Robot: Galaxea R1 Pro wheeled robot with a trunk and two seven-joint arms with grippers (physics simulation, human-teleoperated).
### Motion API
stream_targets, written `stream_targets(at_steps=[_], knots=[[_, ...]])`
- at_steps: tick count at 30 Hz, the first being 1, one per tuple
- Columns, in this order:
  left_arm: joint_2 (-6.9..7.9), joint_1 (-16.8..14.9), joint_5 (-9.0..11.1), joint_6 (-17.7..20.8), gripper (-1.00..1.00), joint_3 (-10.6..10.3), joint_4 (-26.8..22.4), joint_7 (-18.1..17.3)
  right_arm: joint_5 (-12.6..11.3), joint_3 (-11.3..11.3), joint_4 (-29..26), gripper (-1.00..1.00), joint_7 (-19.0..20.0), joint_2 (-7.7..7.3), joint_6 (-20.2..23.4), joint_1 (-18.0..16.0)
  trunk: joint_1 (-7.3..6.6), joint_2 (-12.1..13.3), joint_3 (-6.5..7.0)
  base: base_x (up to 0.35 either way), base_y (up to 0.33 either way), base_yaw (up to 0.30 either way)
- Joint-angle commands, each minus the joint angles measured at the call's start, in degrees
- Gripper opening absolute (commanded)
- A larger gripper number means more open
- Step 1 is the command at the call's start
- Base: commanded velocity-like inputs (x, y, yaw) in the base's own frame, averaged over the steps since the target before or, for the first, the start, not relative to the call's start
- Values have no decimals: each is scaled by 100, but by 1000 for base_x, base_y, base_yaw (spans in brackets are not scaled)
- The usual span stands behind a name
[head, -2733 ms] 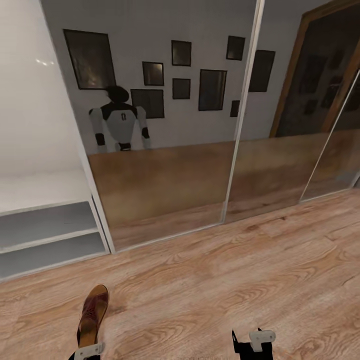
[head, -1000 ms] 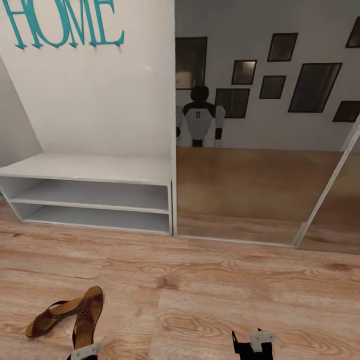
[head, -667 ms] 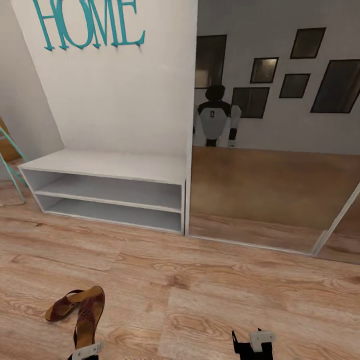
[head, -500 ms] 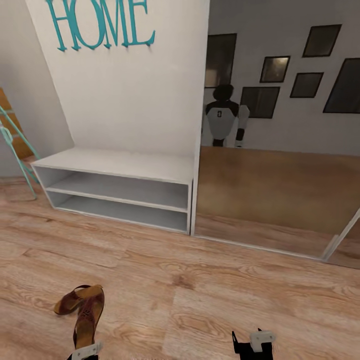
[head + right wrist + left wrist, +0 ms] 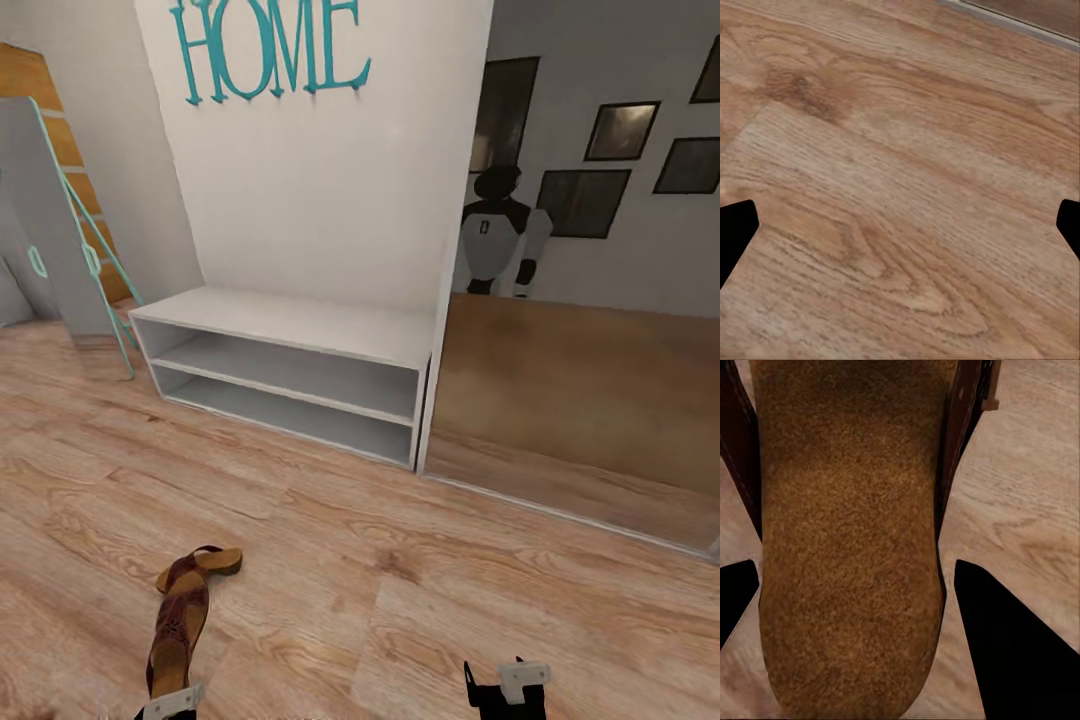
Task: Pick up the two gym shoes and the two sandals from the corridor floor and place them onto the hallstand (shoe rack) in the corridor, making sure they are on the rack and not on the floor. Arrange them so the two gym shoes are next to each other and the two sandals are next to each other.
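So the left gripper [image 5: 165, 703] has one sandal [image 5: 178, 630] clamped between its fingers. In the left wrist view the tan footbed [image 5: 847, 540] sits right between the two dark fingers, which are pressed against the sandal's sides. It sticks straight out ahead of the gripper, long axis running away from the robot toward the hallstand [image 5: 290, 325], far end just beside the other sandal [image 5: 200, 566].

That second one lies on the corridor floor [image 5: 420, 590], long axis crosswise to the held one, well short of the hallstand's front edge.

Handling-wise I'd guess these are light and fairly stiff in the sole, with a floppy strap, so pinching across the sole's edges near the heel seems safest.

The right gripper [image 5: 505, 690] carries nothing; in its wrist view the fingertips sit wide apart over bare planks [image 5: 900, 187]. The hallstand's bench top and both open shelves look free of shoes.
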Motion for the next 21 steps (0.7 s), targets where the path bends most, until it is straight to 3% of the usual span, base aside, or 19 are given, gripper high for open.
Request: stream_targets(at_steps=[1, 21], knots=[[-1, -6, -27, -19, -100, 5, 6, 20, 61, -10, 3, 100, -43, 0, -11, -1, -1, -2, -7, 0, 0, 277], [-1, -5, -25, -19, -100, 11, 6, 20, 61, -10, 3, 100, -43, 0, -13, -1, -1, -2, -52, 0, 0, 277]])
